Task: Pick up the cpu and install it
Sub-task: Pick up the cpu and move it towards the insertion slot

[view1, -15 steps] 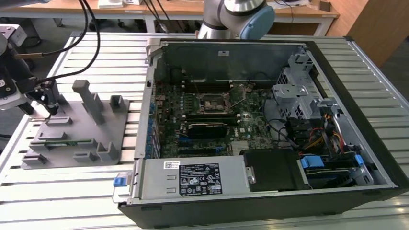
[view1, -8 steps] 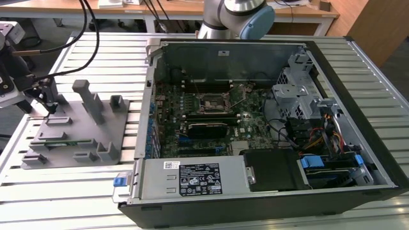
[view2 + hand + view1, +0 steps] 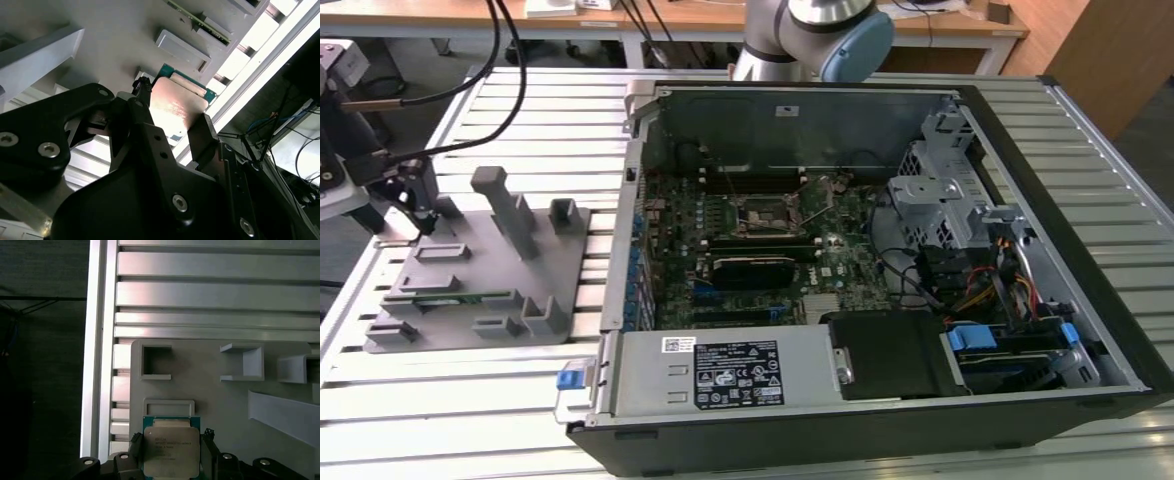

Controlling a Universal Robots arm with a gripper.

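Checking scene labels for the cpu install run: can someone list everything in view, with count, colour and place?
cpu: 1, silvery top on a green board, on the fixture tray, between the jaws
fixture tray: 1, grey, on the table at the exterior view's left of the case
computer case: 1, black, side open, lying on the table
motherboard: 1, dark green, inside the case
labelled metal box: 1, silver, at the case's near edge in the exterior view
table: 1, silver slatted metal, under everything
arm: 1, silver with a light blue joint, beyond the case
gripper: 1, black, over the tray, jaws shut on two opposite edges of the cpu
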